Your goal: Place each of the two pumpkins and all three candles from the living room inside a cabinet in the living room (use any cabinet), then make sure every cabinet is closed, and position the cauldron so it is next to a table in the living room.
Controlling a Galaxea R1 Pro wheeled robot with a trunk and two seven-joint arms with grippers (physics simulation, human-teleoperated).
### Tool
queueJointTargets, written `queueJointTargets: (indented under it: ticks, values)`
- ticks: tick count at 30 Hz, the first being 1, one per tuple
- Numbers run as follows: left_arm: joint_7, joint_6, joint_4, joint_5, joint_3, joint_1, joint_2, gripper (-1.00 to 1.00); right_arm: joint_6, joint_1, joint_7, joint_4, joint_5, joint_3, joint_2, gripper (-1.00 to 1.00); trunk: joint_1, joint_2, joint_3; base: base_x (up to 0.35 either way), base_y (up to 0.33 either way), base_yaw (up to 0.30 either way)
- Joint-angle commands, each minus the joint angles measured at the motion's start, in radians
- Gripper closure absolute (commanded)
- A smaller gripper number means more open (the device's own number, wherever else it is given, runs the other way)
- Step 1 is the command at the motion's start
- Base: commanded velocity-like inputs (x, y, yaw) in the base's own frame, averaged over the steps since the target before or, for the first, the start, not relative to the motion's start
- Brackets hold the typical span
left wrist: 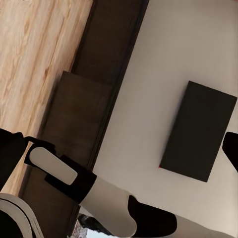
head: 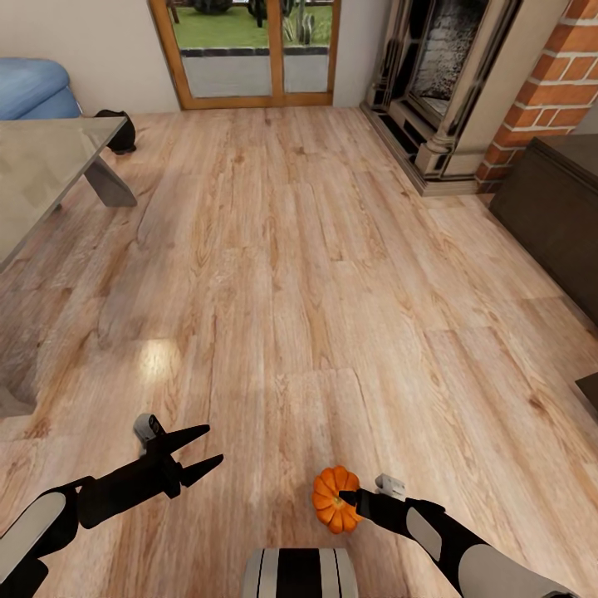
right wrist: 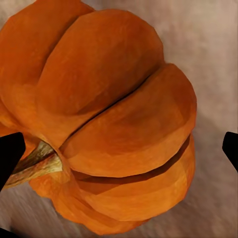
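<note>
My right gripper [head: 342, 500] is shut on an orange ribbed pumpkin [head: 334, 498], held low over the wooden floor just ahead of my trunk. In the right wrist view the pumpkin [right wrist: 114, 114] lies sideways with its stem showing, and a black fingertip [right wrist: 10, 153] stands at each side of it. My left gripper [head: 214, 443] hangs open and empty beside it. The dark-brown cabinet [head: 552, 208] runs along the right wall. The glass-topped table [head: 41, 166] stands at the far left. The black cauldron [head: 116, 131] sits on the floor behind the table's corner, partly hidden.
A brick fireplace [head: 465, 83] fills the far right corner and a glazed door [head: 249, 50] is straight ahead. A blue sofa [head: 33, 87] sits at the far left. In the left wrist view, one section of the cabinet [left wrist: 79, 119] stands out from its front, below a black screen [left wrist: 198, 131].
</note>
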Motion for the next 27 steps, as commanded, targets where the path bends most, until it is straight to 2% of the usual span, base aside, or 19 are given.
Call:
queueJointTargets:
  ticks: [1, 4, 14, 17, 27]
  values:
    - [-0.008, 0.0, 0.001, -0.006, -0.001, -0.001, 0.001, -1.0, 0.005, 0.0, 0.001, -0.001, -0.006, 0.004, -0.001, -1.0, 0.0, 0.0, -0.001, 0.003, 0.003, 0.0]
    - [-0.008, 0.0, 0.001, -0.006, -0.001, -0.001, 0.001, -1.0, 0.004, 0.0, 0.001, -0.001, -0.006, 0.004, -0.001, -1.0, 0.001, -0.001, -0.012, 0.001, 0.001, 0.0]
    - [-0.008, 0.0, 0.001, -0.005, -0.001, -0.001, 0.001, -1.0, 0.004, 0.0, 0.001, -0.001, -0.006, 0.004, -0.002, -1.0, 0.001, -0.001, -0.012, 0.0, 0.0, 0.0]
    - [-0.008, 0.0, 0.001, -0.005, -0.002, -0.001, 0.001, -1.0, 0.004, 0.0, 0.001, -0.001, -0.006, 0.004, -0.002, -1.0, 0.003, -0.002, -0.024, 0.0, 0.0, 0.0]
    - [-0.008, 0.0, 0.001, -0.005, -0.001, -0.001, 0.001, -1.0, 0.004, 0.0, 0.001, -0.001, -0.005, 0.004, -0.001, -1.0, 0.003, -0.002, -0.024, 0.0, 0.0, 0.0]
